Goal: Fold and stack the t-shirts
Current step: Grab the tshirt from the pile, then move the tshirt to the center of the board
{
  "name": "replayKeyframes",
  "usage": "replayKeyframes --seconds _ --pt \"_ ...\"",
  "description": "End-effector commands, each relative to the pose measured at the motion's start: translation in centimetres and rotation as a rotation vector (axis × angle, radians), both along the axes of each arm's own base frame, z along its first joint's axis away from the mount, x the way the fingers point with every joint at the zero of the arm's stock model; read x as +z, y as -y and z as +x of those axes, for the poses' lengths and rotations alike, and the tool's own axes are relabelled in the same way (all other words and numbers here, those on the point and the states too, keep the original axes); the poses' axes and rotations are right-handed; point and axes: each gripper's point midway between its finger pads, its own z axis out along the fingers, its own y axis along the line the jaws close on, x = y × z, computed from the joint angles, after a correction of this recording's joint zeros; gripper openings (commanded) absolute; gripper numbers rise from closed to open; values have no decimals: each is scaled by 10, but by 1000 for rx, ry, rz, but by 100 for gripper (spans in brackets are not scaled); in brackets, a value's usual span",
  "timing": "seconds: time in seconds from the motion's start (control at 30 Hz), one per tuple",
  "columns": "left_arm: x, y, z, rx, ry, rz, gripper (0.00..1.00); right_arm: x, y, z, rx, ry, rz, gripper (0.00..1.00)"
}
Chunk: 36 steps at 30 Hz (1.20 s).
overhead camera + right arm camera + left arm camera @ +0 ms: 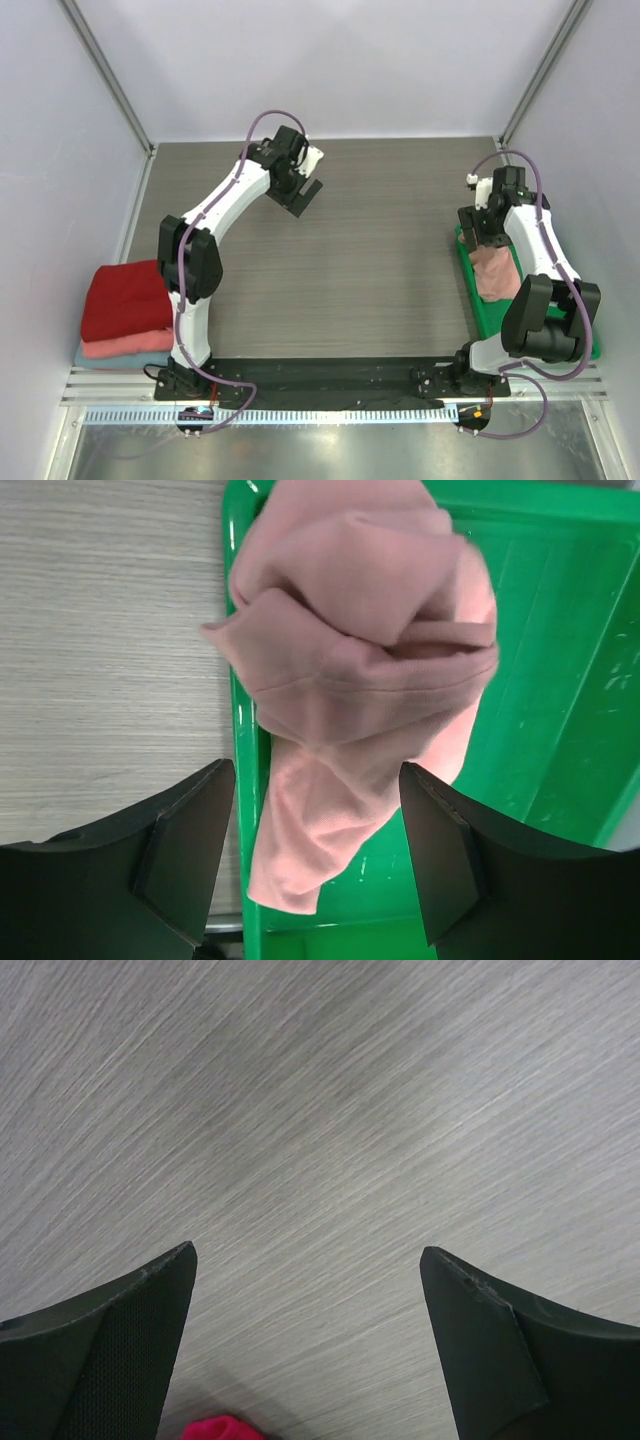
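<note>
Dusty-pink crumpled cotton t-shirt [360, 660] lies in green plastic tray [560, 680] at right edge of grey table [380, 260]. Above it, right gripper [315, 770] has jaws apart; left gripper [308, 1250] likewise. Judged pickup step: next, descend and clamp fabric.

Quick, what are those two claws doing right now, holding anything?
Left gripper: open, empty, above the table.
Right gripper: open, jaws either side of the crumpled pink t-shirt in the green tray, not clamped.
</note>
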Motion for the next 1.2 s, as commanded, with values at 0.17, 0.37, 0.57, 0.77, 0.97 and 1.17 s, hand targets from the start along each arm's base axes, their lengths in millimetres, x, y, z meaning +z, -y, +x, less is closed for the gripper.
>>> replayKeyframes --seconds 0.17,0.37,0.57,0.77,0.97,1.17 --pt "31 18 -8 -71 60 -33 93 -2 6 20 -26 82 50 73" --pt "35 25 -6 -78 82 -31 92 -19 9 34 -15 75 83 24" --pt "43 21 -9 -77 105 -26 89 63 21 42 -1 269 -19 1" --pt "85 16 -15 -82 191 -79 90 242 -6 13 300 788 -219 1" --pt "138 1 -3 9 345 -96 95 294 -67 4 609 1073 -174 1" --pt "187 -23 8 135 475 -135 92 284 -131 55 797 1030 -29 1"
